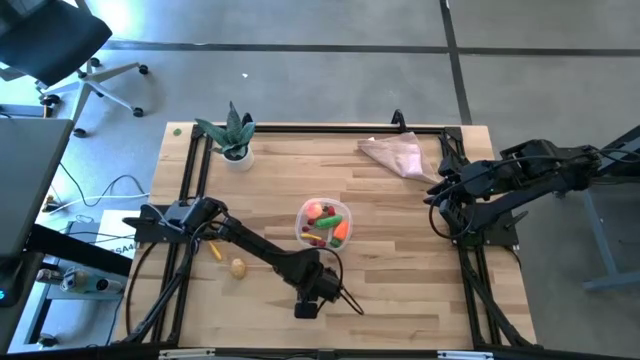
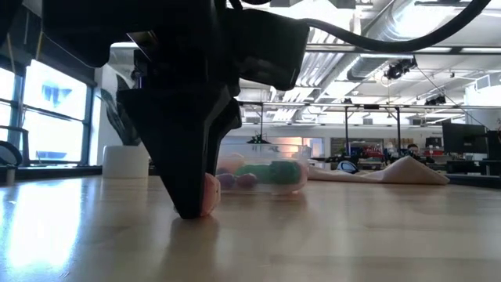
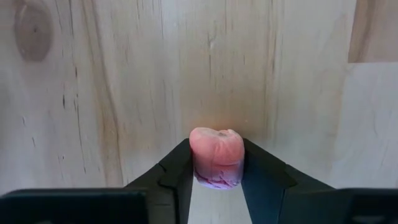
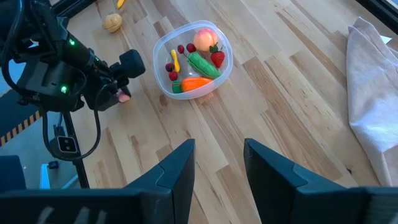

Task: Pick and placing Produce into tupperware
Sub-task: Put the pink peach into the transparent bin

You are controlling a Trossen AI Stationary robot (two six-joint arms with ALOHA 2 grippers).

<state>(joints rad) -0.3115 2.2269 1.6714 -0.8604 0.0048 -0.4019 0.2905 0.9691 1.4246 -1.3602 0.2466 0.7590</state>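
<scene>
The left hand [image 3: 216, 186] is down on the counter [image 1: 400, 260], near the front edge, and its two fingers press on both sides of a small pink piece [image 3: 216, 157] of produce. The piece still sits on the wood. It looks light and a bit soft, with a wrinkly top, so a gentle squeeze should be enough. A hard squeeze could squash it or make it pop out. The fingers hold it around its middle, which looks like a good spot.

The tupperware [image 1: 323, 222] stands just behind the left hand, near the middle of the counter. It already has a green pod, an orange carrot [image 4: 196, 83] and some red bits inside. A beige potato [image 1: 238, 267] and a yellow piece [image 1: 214, 250] lie loose to the left.

The right hand [image 4: 217, 163] waits at the right side with its fingers partly open, holding nothing.

From the low view, the dark hand hides most of the pink piece. From above, the arm covers it fully. What kind of fruit it is cannot be told.
</scene>
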